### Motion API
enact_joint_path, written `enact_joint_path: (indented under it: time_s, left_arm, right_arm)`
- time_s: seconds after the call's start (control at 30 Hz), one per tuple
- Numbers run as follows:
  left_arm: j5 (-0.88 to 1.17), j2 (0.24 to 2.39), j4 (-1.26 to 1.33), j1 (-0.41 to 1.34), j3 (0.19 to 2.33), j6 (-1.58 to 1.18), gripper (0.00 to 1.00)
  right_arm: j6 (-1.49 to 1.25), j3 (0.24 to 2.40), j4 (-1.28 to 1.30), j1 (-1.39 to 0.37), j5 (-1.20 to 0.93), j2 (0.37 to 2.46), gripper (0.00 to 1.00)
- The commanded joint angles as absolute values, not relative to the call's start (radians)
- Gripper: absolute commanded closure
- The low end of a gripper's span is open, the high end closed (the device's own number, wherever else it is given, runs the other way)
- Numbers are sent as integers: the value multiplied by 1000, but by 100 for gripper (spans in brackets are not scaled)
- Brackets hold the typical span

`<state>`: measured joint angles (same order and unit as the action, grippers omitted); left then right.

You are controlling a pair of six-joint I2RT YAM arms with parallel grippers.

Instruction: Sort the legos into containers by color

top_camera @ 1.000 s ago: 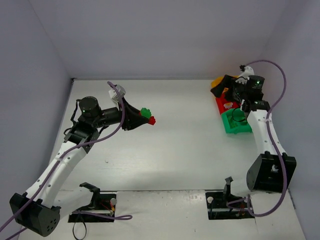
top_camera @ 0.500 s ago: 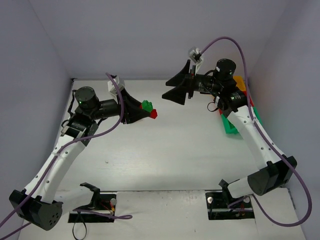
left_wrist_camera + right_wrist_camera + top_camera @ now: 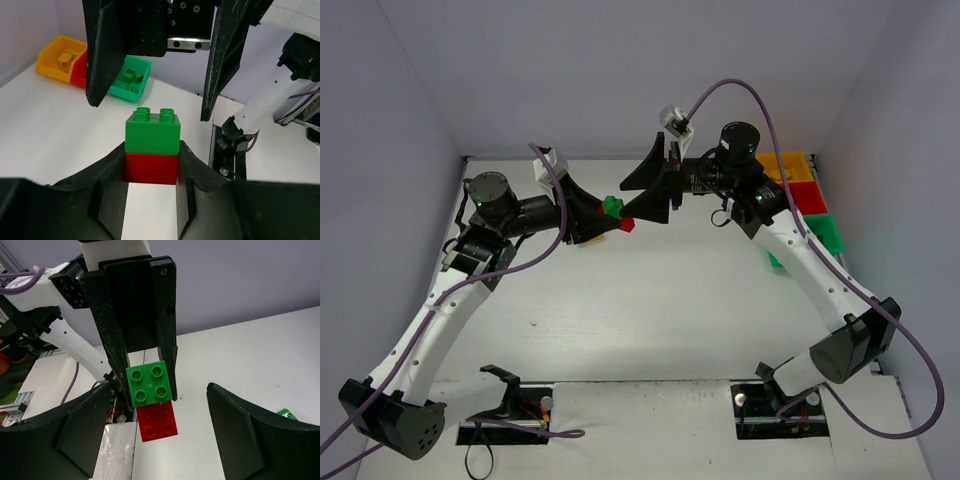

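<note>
A green lego [image 3: 152, 132] is stuck on top of a red lego [image 3: 151, 168]. My left gripper [image 3: 151, 161] is shut on the red one and holds the pair above the table [image 3: 618, 214]. My right gripper [image 3: 629, 206] faces it, open. Its fingers [image 3: 102, 55] stand to either side of the green lego without touching it. In the right wrist view the green lego [image 3: 150, 385] and red lego [image 3: 158, 422] sit between my right gripper's [image 3: 159, 388] spread fingers. The yellow container [image 3: 783, 164], red container [image 3: 803, 196] and green container [image 3: 825, 232] line the right wall.
In the left wrist view, the yellow bin [image 3: 52, 56] and the green bin [image 3: 131, 84] each hold bricks of their own colour. A small green studded piece [image 3: 286, 414] lies on the table at the right wrist view's lower right edge.
My right arm has swung left from over the bins to the raised pair of legos, its open fingers now around the green one. My left gripper has held its grip, nearly still.
</note>
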<state>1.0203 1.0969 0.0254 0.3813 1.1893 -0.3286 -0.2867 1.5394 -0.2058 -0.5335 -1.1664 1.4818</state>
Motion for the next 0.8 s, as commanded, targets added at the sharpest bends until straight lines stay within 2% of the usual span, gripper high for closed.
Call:
enact_joint_path:
  time_s: [0.0, 0.2, 0.3, 0.4, 0.43, 0.53, 0.6, 0.77]
  left_arm:
    - [1022, 1089, 149, 383, 1232, -357, 100]
    - [1023, 1088, 199, 384, 1221, -394, 100]
    - [1031, 1094, 213, 385, 1221, -405, 100]
    - [1032, 1098, 222, 383, 1216, -413, 100]
    - [1034, 1100, 225, 385, 1212, -416, 100]
    - [1035, 1100, 226, 385, 1201, -417, 100]
    - [1037, 1097, 221, 384, 1189, -416, 100]
    - [1045, 1086, 221, 383, 1121, -417, 100]
  right_arm:
    - [-285, 1594, -310, -551, -1177, 1488, 27]
    - [-291, 1601, -331, -572, -1163, 1502, 30]
    - [-299, 1600, -354, -583, -1163, 1506, 37]
    - [-301, 1598, -374, -586, -1163, 1506, 56]
    - [-302, 1598, -377, -586, -1163, 1506, 72]
    - [-293, 1600, -380, -586, -1161, 1502, 93]
    - [-287, 1598, -380, -580, -1161, 1493, 99]
    - [-278, 1591, -380, -532, -1157, 1465, 100]
